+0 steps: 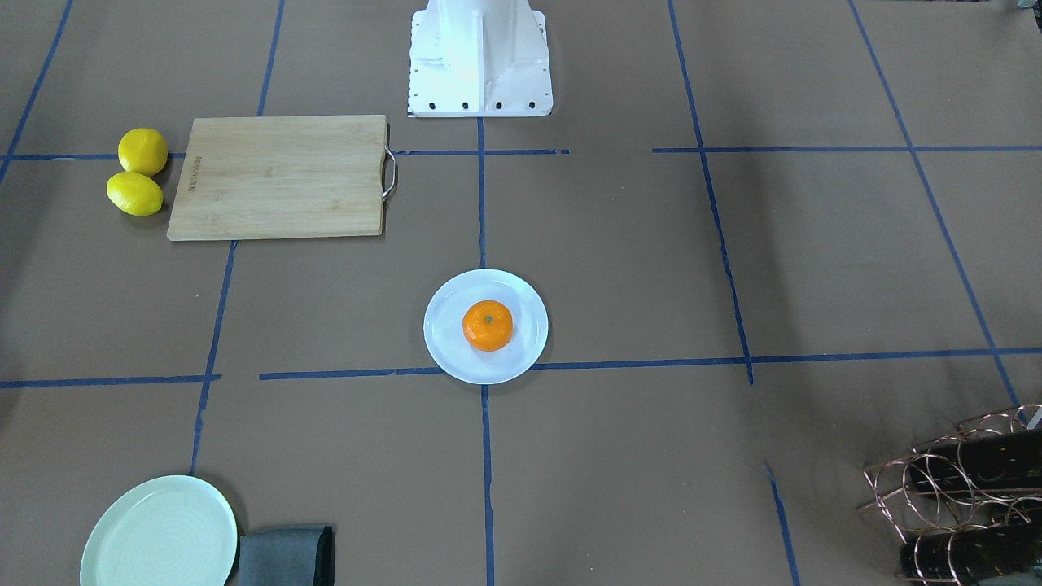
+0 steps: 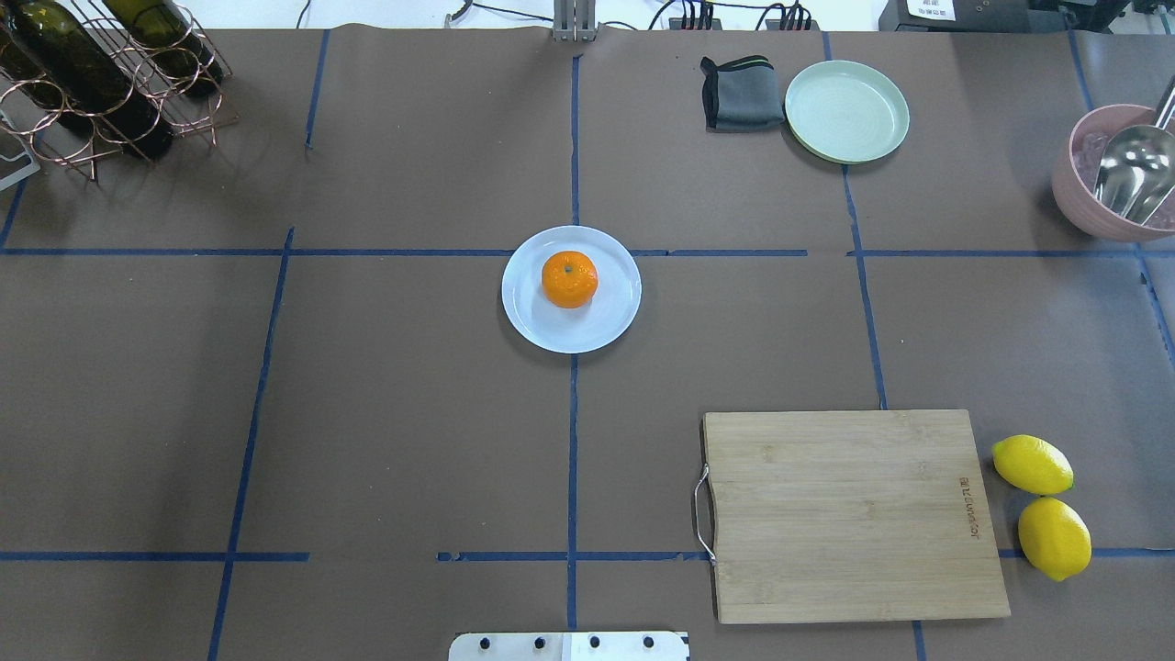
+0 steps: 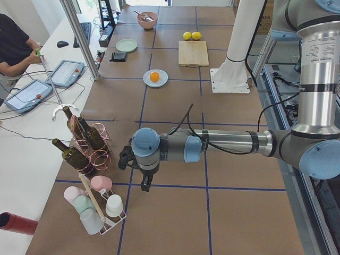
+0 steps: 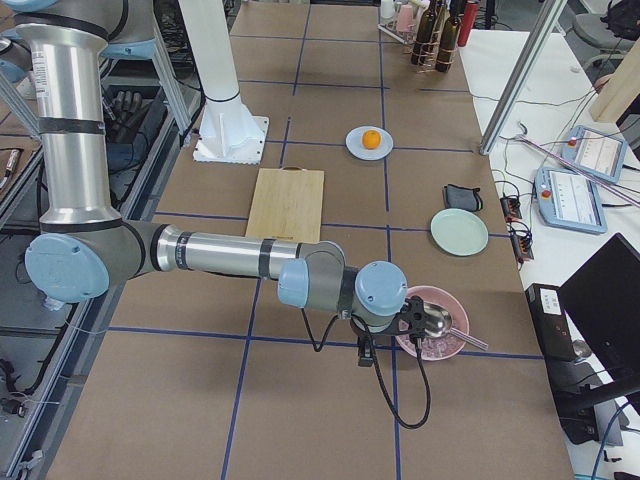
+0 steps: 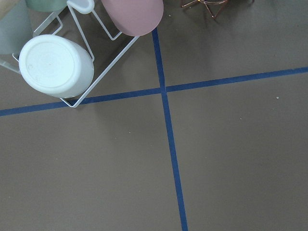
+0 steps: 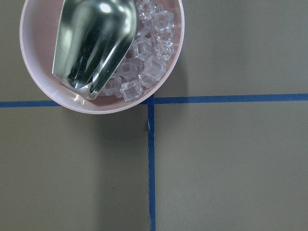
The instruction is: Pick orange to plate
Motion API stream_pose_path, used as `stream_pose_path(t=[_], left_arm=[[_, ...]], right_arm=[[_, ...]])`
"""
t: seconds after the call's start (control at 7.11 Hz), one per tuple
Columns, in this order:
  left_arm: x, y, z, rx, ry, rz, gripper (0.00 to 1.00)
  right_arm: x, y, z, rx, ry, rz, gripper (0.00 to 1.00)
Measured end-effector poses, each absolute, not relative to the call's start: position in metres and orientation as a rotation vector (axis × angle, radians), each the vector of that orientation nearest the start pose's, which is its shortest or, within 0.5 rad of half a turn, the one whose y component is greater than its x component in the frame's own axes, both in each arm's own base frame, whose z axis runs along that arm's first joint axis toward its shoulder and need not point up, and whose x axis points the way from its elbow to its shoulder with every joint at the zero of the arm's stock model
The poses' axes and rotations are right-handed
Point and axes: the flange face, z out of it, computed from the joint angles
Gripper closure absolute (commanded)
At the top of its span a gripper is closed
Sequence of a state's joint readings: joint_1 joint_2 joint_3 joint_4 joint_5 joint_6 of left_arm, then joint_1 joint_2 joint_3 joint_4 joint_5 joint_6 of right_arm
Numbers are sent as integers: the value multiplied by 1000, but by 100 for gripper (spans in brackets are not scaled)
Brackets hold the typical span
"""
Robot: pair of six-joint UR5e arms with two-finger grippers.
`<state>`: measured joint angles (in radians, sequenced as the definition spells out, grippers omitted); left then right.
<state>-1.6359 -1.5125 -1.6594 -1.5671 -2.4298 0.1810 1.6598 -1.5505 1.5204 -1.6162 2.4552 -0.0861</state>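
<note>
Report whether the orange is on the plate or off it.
On. The orange sits near the middle of the plate, white rim showing all around it.

— The bench [image 2: 367,413] is covered in matt brown paper. The round pale bluish-white plate [image 2: 615,321] is glossy and smooth.
— And the rectangular pale cutting board [image 2: 854,514]?
— Wood, with the grain showing (its loop handle [image 2: 697,509] is bare metal). The silver scoop [image 6: 94,43] is mirror-bright metal, and the small round orange [image 2: 569,279] has slightly shiny skin.
</note>
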Motion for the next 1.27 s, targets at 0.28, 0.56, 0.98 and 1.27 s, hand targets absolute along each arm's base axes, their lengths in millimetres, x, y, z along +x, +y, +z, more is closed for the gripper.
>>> stream_pose_path(t=[0.28, 0.56, 0.98, 1.27], left_arm=[[-88, -465, 637, 140, 849, 125, 0], [-88, -465, 637, 142, 848, 125, 0], [-88, -465, 640, 139, 849, 123, 0], [-88, -465, 641, 137, 849, 122, 0]], right_arm=[[100, -487, 668, 11, -884, 36, 0], [100, -487, 665, 15, -884, 35, 0], [100, -487, 662, 21, -883, 33, 0], [100, -488, 659, 27, -882, 30, 0]])
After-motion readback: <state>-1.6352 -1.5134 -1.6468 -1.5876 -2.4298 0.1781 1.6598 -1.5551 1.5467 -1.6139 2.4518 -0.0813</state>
